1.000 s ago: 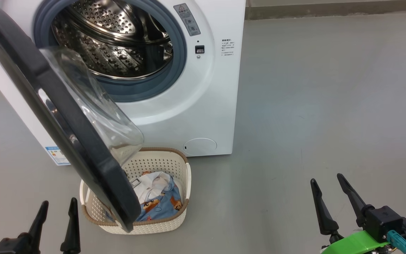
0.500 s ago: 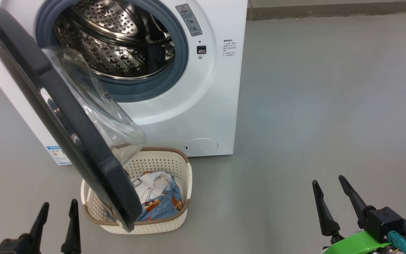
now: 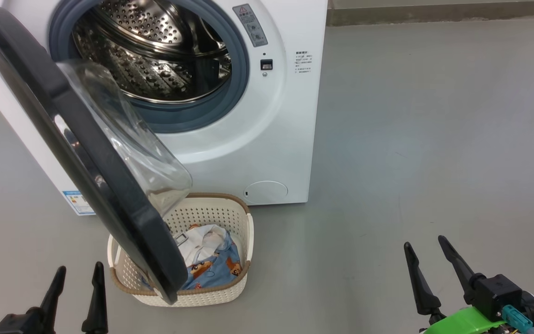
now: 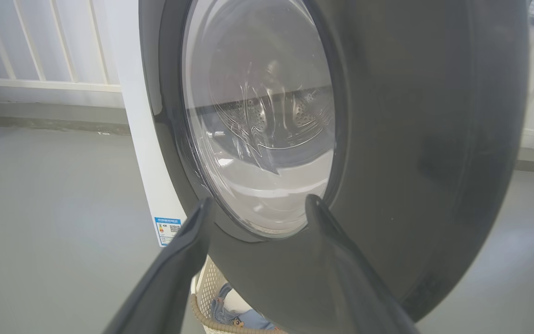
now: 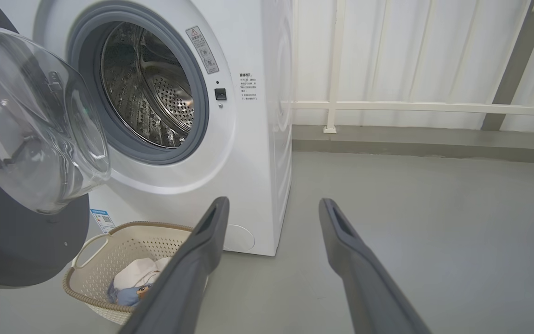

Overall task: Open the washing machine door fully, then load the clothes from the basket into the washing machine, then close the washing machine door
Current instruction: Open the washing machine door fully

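Note:
The white washing machine (image 3: 267, 120) (image 5: 257, 153) stands at the upper left with its steel drum (image 3: 155, 51) exposed. Its black-rimmed washing machine door (image 3: 86, 153) (image 4: 410, 139) (image 5: 16, 232) hangs partly open, swung out over the basket. The cream basket (image 3: 230, 213) (image 5: 109, 250) sits on the floor in front of the machine, holding the clothes (image 3: 211, 262) (image 5: 132, 283), blue bear-print fabric and a white garment. My left gripper (image 3: 77, 271) (image 4: 257, 202) is open, just short of the door's outer face. My right gripper (image 3: 424, 243) (image 5: 271, 202) is open and empty, well right of the basket.
Grey floor (image 3: 434, 116) stretches to the right of the machine. A white railing (image 5: 410, 106) and a low curb (image 5: 410, 144) run along the far side. A blue label (image 3: 76, 202) is stuck low on the machine's left side.
The whole head picture has shifted slightly, so the camera moved. My right gripper sits a little lower and further left in view. The door and basket are unchanged.

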